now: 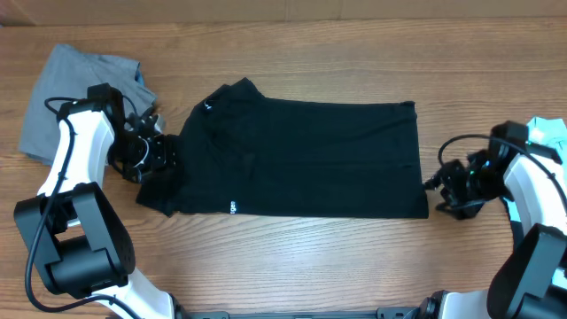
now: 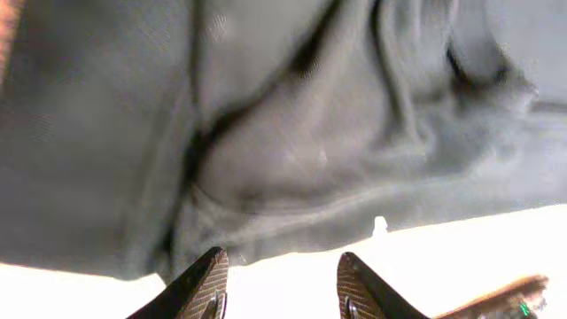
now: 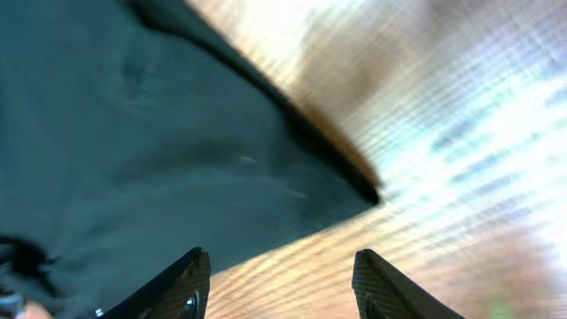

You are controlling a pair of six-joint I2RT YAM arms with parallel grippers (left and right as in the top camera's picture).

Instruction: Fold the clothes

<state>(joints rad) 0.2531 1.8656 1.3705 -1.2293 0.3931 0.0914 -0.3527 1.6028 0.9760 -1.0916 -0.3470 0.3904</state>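
Note:
A large black shirt [image 1: 301, 159] lies spread flat across the middle of the wooden table, with a tiny white label near its front edge. My left gripper [image 1: 161, 152] is at the shirt's left sleeve end; in the left wrist view its jaws [image 2: 282, 282] are open with nothing between them, just before the rumpled cloth [image 2: 292, 133]. My right gripper [image 1: 436, 188] is just off the shirt's right front corner; in the right wrist view its jaws [image 3: 282, 282] are open above bare wood, next to the shirt's corner [image 3: 159, 151].
A grey garment [image 1: 75, 93] lies crumpled at the back left, behind the left arm. A light-blue cloth [image 1: 551, 133] shows at the right edge, behind the right arm. The table's wood [image 1: 292, 257] runs along the front.

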